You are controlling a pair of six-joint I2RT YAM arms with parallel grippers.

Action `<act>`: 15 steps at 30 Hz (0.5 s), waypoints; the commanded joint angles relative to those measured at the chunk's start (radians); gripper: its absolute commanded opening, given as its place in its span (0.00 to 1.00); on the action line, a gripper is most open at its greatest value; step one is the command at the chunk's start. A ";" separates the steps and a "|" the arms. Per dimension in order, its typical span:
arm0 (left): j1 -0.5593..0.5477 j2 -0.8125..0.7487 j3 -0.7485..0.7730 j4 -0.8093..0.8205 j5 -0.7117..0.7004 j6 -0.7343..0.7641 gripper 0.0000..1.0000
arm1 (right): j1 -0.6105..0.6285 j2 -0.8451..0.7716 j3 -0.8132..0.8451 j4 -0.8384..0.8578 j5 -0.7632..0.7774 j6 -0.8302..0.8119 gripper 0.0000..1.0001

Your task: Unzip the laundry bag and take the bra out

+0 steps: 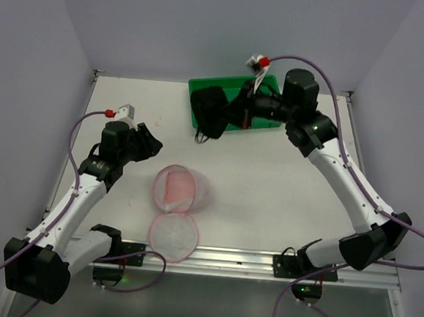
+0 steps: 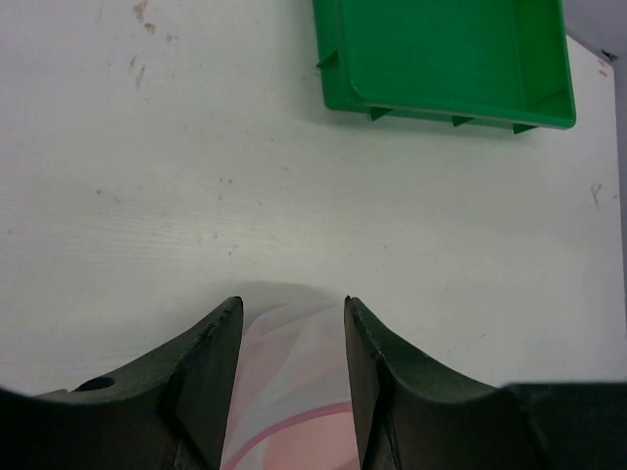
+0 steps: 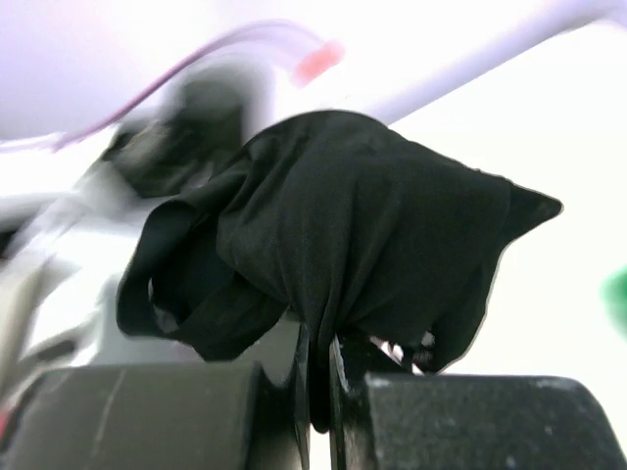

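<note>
Two hinged discs of the bag (image 1: 180, 193) lie open mid-desk (image 1: 269, 185). Its black bra (image 3: 343, 235) hangs over the left end of the green tray (image 1: 270, 86), the right gripper (image 3: 316, 362) jaws clamped on it. Nearby, the left gripper (image 2: 292, 308) hovers beside the bag, jaws apart.

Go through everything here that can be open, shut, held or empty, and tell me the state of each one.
laundry bag: unzipped, spread open in two halves on the table.
bra: out of the bag, bunched, pinched in the right tool.
right tool: shut on the bra.
left tool: open, holding nothing, above the bag's edge.
green tray: upright, looks empty in the left wrist view.
</note>
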 commanded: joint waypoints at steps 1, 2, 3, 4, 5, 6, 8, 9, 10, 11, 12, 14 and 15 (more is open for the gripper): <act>0.029 0.010 0.046 -0.014 0.014 0.058 0.49 | -0.061 0.086 0.139 -0.088 0.420 -0.052 0.00; 0.034 0.007 0.049 -0.016 0.013 0.063 0.50 | -0.093 0.114 0.159 -0.090 0.464 -0.052 0.00; 0.037 0.005 0.051 -0.016 0.008 0.074 0.49 | -0.107 0.145 0.197 -0.090 0.551 -0.054 0.00; 0.037 0.005 0.049 -0.013 0.008 0.080 0.49 | -0.124 0.210 0.220 -0.090 0.587 -0.063 0.00; 0.039 0.002 0.048 -0.009 0.010 0.089 0.49 | -0.148 0.244 0.264 -0.091 0.627 -0.071 0.00; 0.039 0.002 0.048 -0.009 0.016 0.094 0.49 | -0.158 0.278 0.286 -0.091 0.691 -0.080 0.00; 0.040 -0.001 0.039 -0.009 0.021 0.103 0.49 | -0.193 0.387 0.337 -0.099 0.734 -0.089 0.00; 0.039 -0.002 0.037 -0.012 0.025 0.111 0.49 | -0.202 0.422 0.381 -0.101 0.751 -0.091 0.00; 0.039 -0.002 0.034 -0.017 0.027 0.114 0.49 | -0.215 0.458 0.403 -0.099 0.780 -0.089 0.00; 0.039 -0.005 0.029 -0.020 0.028 0.120 0.49 | -0.236 0.526 0.442 -0.097 0.791 -0.094 0.00; 0.039 -0.008 0.026 -0.023 0.028 0.121 0.49 | -0.242 0.563 0.462 -0.099 0.799 -0.098 0.00; 0.039 -0.010 0.023 -0.035 0.025 0.126 0.49 | -0.265 0.670 0.502 -0.099 0.834 -0.109 0.00; 0.039 -0.010 0.023 -0.040 0.025 0.132 0.50 | -0.273 0.706 0.544 -0.099 0.827 -0.111 0.00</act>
